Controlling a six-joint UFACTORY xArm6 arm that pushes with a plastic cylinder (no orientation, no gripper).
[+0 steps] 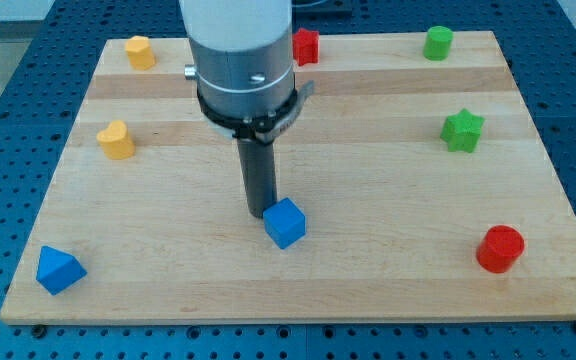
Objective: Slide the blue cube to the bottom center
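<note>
The blue cube (285,222) sits on the wooden board (368,270), a little left of centre and in the lower half of the view. My tip (259,213) rests on the board just to the upper left of the cube, touching or nearly touching its left corner. The dark rod rises from there into the grey arm body (241,60) at the view's top.
A blue triangular block (58,269) lies at the bottom left. A yellow heart (116,140) and a yellow block (140,52) are at the left. A red block (306,46) and a green cylinder (438,43) are at the top. A green star (462,130) and a red cylinder (499,248) are at the right.
</note>
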